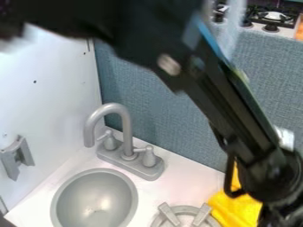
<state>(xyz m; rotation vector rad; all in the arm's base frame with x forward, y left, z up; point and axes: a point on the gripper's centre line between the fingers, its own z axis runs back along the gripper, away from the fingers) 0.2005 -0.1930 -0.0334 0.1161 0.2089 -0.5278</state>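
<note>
Camera view: noted yellow cloth [234, 207] on desk [186, 177], just beside gripper [277, 217], on the side toward sink [95, 195]. Cannot confirm contact, nor whether spread wide or narrow. Observed round gray stand [168, 214] beyond cloth, nearer sink.

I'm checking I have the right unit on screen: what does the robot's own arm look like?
The robot arm is black, with long, straight-sided links and a bulky rounded joint. It has a pale round spot, a thin blue streak along one edge and a black cable-like loop.
</note>
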